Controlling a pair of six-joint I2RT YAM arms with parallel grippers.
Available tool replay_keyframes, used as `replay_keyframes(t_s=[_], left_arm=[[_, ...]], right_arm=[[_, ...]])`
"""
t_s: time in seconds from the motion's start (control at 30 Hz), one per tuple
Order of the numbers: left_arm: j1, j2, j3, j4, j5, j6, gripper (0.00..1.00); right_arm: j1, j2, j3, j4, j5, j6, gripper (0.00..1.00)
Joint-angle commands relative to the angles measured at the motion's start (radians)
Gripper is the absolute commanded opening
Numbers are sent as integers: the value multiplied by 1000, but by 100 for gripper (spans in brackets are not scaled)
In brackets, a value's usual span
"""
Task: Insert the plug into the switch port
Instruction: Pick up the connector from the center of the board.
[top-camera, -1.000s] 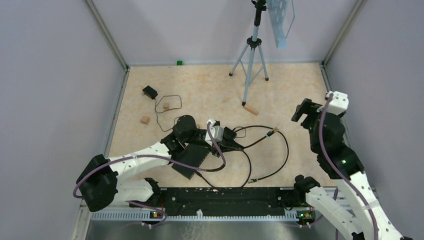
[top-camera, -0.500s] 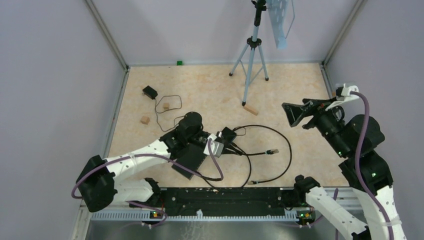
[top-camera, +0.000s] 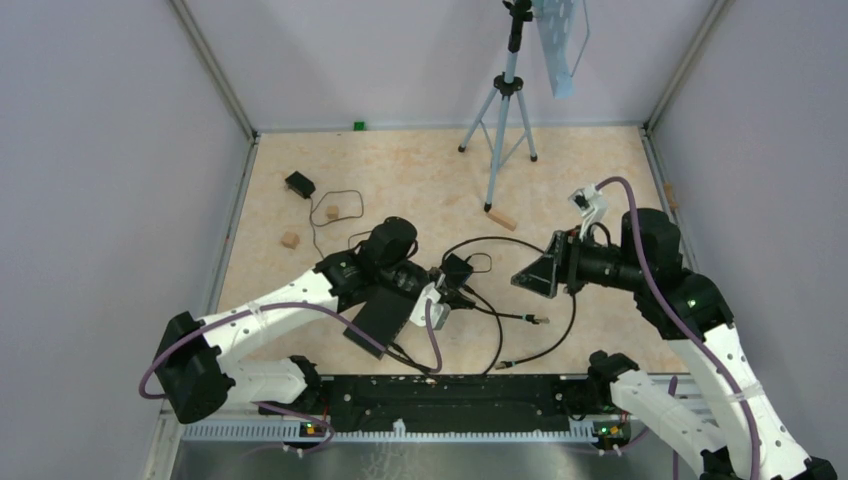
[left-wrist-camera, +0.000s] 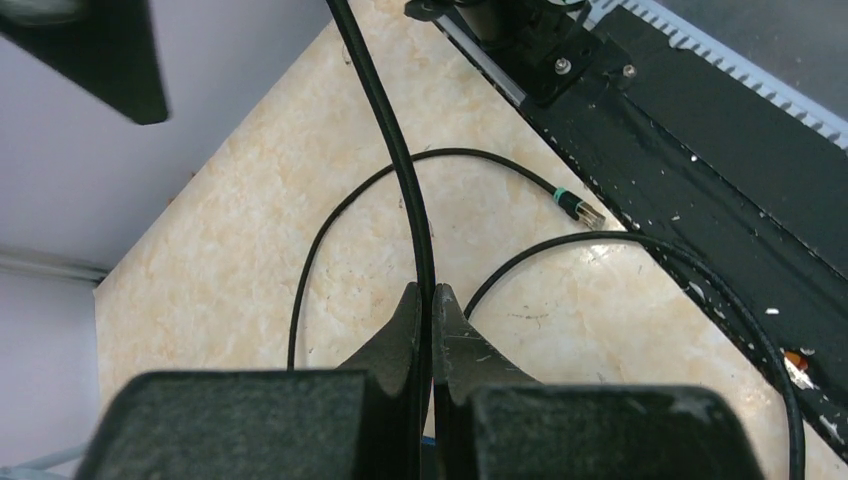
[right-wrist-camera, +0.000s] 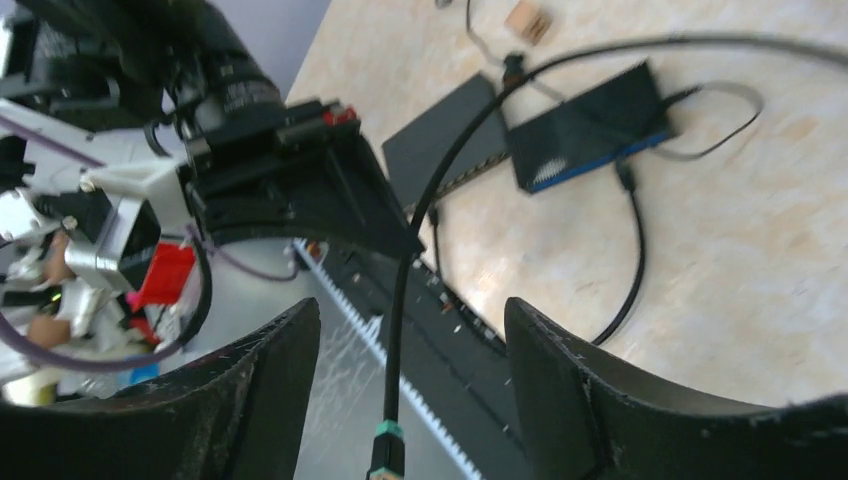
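My left pincer (left-wrist-camera: 425, 300) is clamped on the thin black cable (left-wrist-camera: 400, 150); my right pincer (right-wrist-camera: 408, 318) gapes open, the green-collared plug (right-wrist-camera: 385, 455) at its six o'clock.

Switch (top-camera: 383, 318): left of centre on the table (top-camera: 420, 170), partly under the left arm (top-camera: 290, 305), behind the rail (top-camera: 450, 400) along the near edge.
Left gripper (left-wrist-camera: 425, 300): just right of the switch, the cable (left-wrist-camera: 424, 250) between its fingers.
Right gripper (right-wrist-camera: 405, 312): right of centre, facing the left gripper, apart from it.
Plug (top-camera: 538, 320): between the two grippers, nearer the rail.
Other plug (top-camera: 503, 363): just behind the rail, near the plug.
Box (top-camera: 457, 268): just behind the left gripper.
Tripod (top-camera: 505, 110): rear, right of centre, right block (top-camera: 502, 219) at its foot.
Left block (top-camera: 290, 240), middle block (top-camera: 332, 212): rear left of the switch.
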Motion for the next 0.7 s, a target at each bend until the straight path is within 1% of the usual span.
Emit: replay_keyframes(t_s=[0.0, 0.13, 0.27, 0.43, 0.53, 0.6, 0.67], left_arm=[[-3, 17, 84, -172, -15, 176, 0], [-5, 30, 95, -193, -43, 220, 0], [-6, 58, 125, -209, -56, 264, 0], [-15, 109, 181, -247, -92, 317, 0], [-21, 127, 209, -276, -116, 350, 0], [-23, 132, 222, -294, -128, 369, 0], [-25, 135, 226, -300, -132, 381, 1]], right_arm=[[-3, -30, -71, -49, -193, 52, 64], [21, -33, -117, -55, -224, 53, 63], [101, -12, -156, -37, -151, 64, 62], [200, 26, -225, 62, -140, 103, 54], [238, 61, -224, 38, -96, 71, 52], [244, 77, -219, 21, -75, 52, 42], [244, 82, -223, 38, -69, 48, 27]])
